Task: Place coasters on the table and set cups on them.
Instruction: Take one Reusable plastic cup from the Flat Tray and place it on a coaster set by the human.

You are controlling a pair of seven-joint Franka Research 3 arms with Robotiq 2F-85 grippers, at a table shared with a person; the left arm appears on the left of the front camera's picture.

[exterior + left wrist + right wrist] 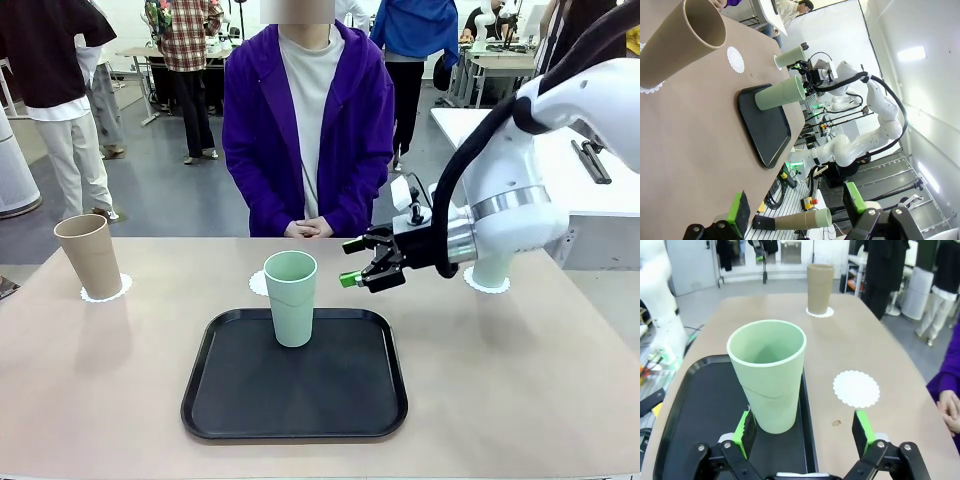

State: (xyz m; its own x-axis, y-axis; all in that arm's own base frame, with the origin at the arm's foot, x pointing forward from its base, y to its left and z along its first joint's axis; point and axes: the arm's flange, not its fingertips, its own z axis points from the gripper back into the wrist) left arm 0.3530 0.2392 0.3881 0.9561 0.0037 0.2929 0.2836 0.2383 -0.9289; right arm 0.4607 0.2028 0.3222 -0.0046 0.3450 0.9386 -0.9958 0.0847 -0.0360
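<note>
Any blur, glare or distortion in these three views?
Front view: sharp, soft even light, faint shadows beside the tan cup and tray. Left wrist view: rolled sideways, wide-angle stretch, bright ceiling-light glare at right. Right wrist view: green cup crisp, its own green pads slightly soft.

One cup (291, 297) stands in the tray (294, 412); a bare coaster (856, 388) lies behind it.

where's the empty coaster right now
In the front view the bare coaster lies mid-table just past the black tray's far edge, partly hidden behind the green cup on the tray, left of the right gripper.
</note>
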